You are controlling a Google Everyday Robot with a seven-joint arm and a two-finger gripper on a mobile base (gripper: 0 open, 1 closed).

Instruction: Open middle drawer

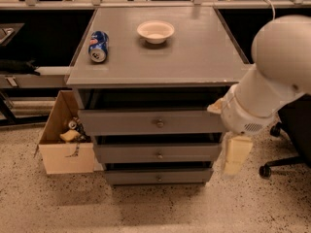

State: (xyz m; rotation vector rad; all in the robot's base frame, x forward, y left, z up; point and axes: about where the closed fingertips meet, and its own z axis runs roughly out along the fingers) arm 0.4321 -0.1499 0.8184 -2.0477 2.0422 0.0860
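Grey flat-fronted middle drawer (126, 153) with small round metal knob (159, 155), shut between upper drawer (121, 123) and lower drawer (131, 177) under the grey desk (194, 52); cream end effector (236, 154) hanging just right of its front, open, presumably staged to reach the knob.

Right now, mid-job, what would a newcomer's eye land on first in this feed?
The big white arm fills the right side, its gripper hanging beside the grey cabinet, level with the middle drawer, which looks shut. On the cabinet's top lie a blue can on its side at the left and a white bowl near the back centre. An open cardboard box sits on the floor to the left.
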